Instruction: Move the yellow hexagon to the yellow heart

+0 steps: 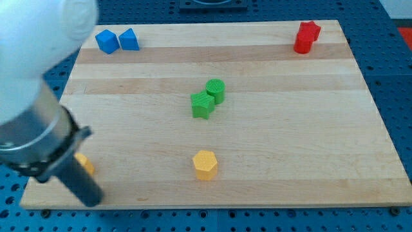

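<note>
Because the hexagon (205, 164) must go toward nine o'clock, the tip (92, 198) sits by the half-hidden heart (85, 164); no pincer exists to judge.

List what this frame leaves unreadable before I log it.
- Yellow block at the view's left: mostly hidden behind the rod; its shape cannot be made out.
- My tip: motion-blurred near the board's bottom-left edge; contact with that block cannot be judged.
- Arm body: blurred, cut off by the view's left and top edges.
- Red blocks at the top right: distinguishable, a star behind a cylinder.
- Yellow hexagon: fully visible.
</note>
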Controlling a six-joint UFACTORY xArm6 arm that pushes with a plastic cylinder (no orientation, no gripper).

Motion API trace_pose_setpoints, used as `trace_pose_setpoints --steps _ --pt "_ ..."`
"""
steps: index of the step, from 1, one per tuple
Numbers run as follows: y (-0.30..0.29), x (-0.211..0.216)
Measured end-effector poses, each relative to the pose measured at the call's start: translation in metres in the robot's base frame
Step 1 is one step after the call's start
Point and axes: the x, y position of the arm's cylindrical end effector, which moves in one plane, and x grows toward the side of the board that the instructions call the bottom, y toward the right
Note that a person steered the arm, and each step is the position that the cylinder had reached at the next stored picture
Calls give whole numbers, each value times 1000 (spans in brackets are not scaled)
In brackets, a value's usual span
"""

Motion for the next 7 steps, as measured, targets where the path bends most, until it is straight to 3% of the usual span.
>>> trace_pose_setpoints --steps 4,7 --pt "190 -4" --pt "193 -31"
